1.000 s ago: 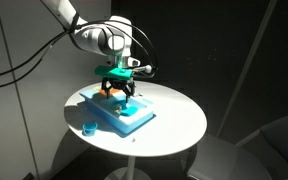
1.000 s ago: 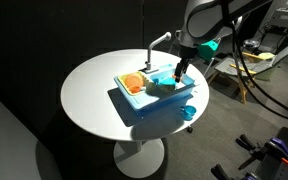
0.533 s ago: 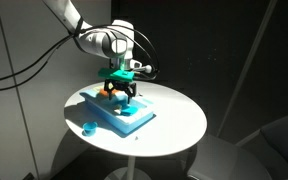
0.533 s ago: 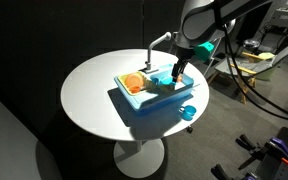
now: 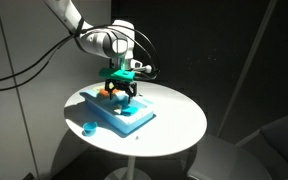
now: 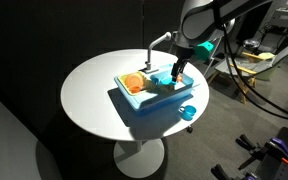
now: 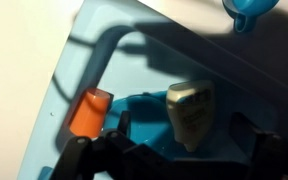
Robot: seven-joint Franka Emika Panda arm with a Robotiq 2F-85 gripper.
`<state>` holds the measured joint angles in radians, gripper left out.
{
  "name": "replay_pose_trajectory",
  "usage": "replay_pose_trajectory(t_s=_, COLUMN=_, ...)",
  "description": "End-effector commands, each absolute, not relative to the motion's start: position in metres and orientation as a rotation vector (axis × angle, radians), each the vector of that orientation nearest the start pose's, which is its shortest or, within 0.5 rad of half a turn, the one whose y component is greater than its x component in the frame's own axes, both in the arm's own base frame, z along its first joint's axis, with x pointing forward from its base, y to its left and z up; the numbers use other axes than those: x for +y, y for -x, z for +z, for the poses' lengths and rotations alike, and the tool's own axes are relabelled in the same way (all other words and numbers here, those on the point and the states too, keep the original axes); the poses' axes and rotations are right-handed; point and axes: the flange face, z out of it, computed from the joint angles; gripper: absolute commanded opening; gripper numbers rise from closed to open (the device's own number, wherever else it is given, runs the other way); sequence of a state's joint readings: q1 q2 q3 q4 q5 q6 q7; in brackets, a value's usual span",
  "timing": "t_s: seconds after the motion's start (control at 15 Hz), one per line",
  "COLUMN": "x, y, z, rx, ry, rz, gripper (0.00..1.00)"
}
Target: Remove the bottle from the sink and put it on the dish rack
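The light blue sink (image 5: 134, 118) sits on the round white table and shows in both exterior views (image 6: 162, 97). Its yellow dish rack (image 6: 132, 84) forms one end. In the wrist view a cream bottle (image 7: 190, 112) lies in the blue basin (image 7: 144, 70). My gripper (image 7: 192, 148) is open, with one dark finger on each side of the bottle and a gap to each. In the exterior views the gripper (image 5: 119, 90) (image 6: 174, 73) hovers above the sink. An orange piece (image 7: 89, 112) shows at the basin's left edge.
A small blue round piece (image 5: 88, 128) lies on the table beside the sink, and it also shows in the other views (image 6: 188, 112) (image 7: 249, 12). The white round table (image 5: 179, 120) stands on a pedestal amid dark surroundings. Cables and equipment are at the right (image 6: 254, 70).
The gripper has shifted very slightly over the sink. The bottle and the sink have not visibly moved.
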<state>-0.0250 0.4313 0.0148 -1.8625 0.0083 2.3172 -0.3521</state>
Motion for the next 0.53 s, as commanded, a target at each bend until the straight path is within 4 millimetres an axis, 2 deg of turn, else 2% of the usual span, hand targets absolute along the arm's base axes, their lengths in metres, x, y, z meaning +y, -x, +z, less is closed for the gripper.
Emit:
replay_pose_trajectory(t_s=0.0, x=-0.007, y=-0.640, z=0.289, rx=-0.522, ry=3.090, rz=-0.039, gripper=1.00)
replay_pose_trajectory(t_s=0.13, x=-0.007, y=-0.640, z=0.289, rx=-0.522, ry=3.090, rz=-0.039, gripper=1.00)
replay_pose_trajectory(t_s=0.47, x=0.005, y=-0.656, z=0.280, rx=-0.590, ry=3.061, rz=-0.099, gripper=1.00)
